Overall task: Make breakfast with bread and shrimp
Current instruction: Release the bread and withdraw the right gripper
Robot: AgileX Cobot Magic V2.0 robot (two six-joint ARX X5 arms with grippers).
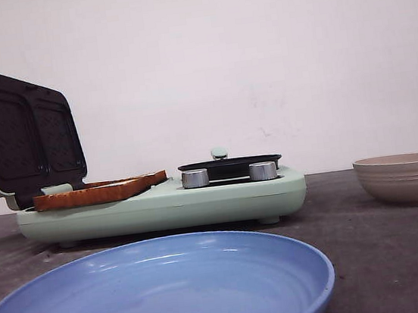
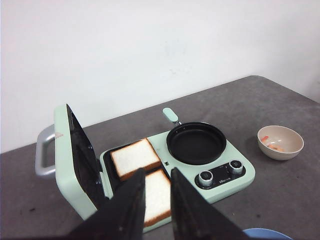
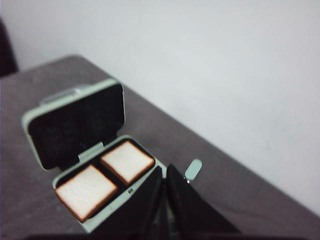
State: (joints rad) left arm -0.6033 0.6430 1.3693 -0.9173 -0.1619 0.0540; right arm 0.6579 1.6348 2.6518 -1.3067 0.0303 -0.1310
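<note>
My left gripper (image 2: 157, 200) fingers apart, holding nothing, above two bread slices (image 2: 135, 157) in open sandwich maker (image 2: 75, 165). My right gripper (image 3: 165, 200) fingers nearly together, empty.

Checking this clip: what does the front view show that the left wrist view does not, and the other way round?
Only the front view shows most of the blue plate and no gripper. Only the left wrist view shows the left gripper, slightly open, the pale faces of both bread slices, the frying pan's inside, and pinkish pieces in the bowl. Both show the green appliance with its lid raised and two knobs.
</note>
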